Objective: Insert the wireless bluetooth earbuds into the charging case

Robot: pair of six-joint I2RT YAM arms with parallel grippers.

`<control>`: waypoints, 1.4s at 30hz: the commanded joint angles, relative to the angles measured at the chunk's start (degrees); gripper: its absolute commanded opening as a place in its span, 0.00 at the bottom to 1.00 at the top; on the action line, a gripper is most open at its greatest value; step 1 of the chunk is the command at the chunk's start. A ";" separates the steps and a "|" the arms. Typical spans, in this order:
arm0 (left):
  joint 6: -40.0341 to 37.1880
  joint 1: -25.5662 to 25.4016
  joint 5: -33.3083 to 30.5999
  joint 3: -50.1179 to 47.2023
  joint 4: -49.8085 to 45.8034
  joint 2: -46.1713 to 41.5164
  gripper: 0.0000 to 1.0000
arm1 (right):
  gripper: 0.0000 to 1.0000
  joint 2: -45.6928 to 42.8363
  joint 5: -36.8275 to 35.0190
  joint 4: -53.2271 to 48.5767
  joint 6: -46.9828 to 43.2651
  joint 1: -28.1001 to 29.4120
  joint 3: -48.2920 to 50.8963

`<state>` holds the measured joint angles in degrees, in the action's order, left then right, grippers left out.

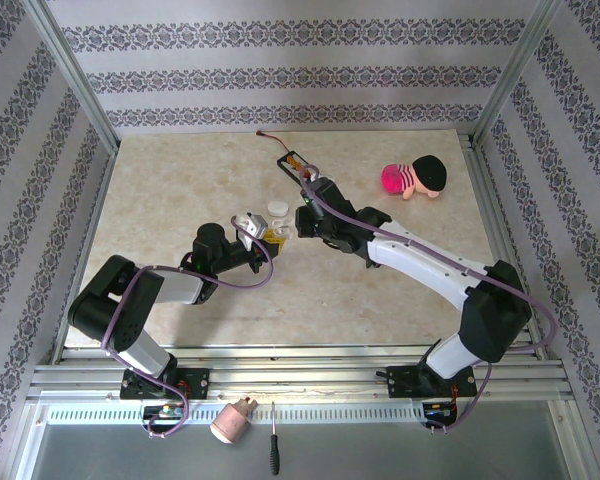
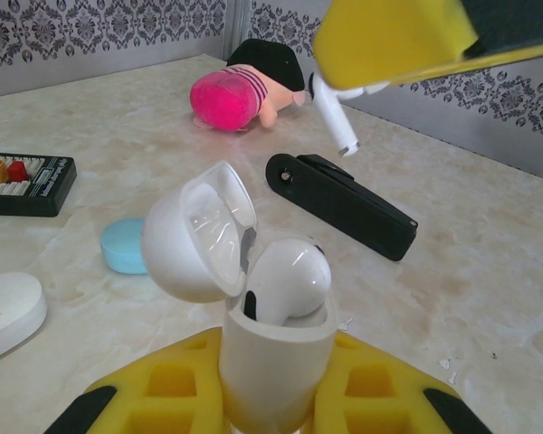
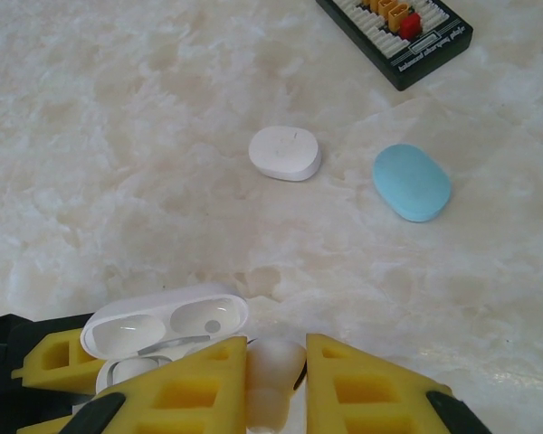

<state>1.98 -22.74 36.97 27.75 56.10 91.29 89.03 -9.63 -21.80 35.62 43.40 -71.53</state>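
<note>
Marbled beige tabletop (image 1: 170,200) is stretching out under both arms, with damask wallpaper (image 1: 280,75) running behind it. The left gripper (image 2: 270,398) is clamping the white charging case (image 2: 276,357) upright with its lid tipped open, and one white earbud (image 2: 290,276) is sitting in a socket. The right gripper (image 3: 275,366) is pinching a second white earbud (image 2: 338,116) (stem pointing down), hovering close by the open case and clear of it. A closed white case (image 3: 285,152) and a light-blue case (image 3: 412,181) are lying farther off.
</note>
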 commanded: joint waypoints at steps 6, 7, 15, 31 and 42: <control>0.96 0.59 0.10 1.02 0.29 -2.51 0.00 | 0.18 2.65 -0.11 1.85 -0.50 1.12 -2.31; 1.00 0.56 0.25 1.07 0.33 -2.37 0.00 | 0.18 2.93 -0.10 1.93 -0.40 1.13 -2.30; 2.19 0.59 0.31 1.03 1.11 -1.95 0.00 | 0.18 4.70 0.29 2.38 -0.28 1.11 -2.39; 5.89 0.68 -1.59 1.73 1.06 -1.90 0.00 | 0.17 5.03 0.68 3.76 -0.82 1.65 -0.37; 7.43 0.82 -2.43 2.55 0.07 -1.98 0.00 | 0.19 4.78 2.40 4.47 -1.72 2.49 -0.28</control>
<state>8.19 -22.74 35.27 28.42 55.72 90.26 93.95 -8.97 -18.35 35.03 44.51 -72.25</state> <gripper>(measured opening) 0.195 0.194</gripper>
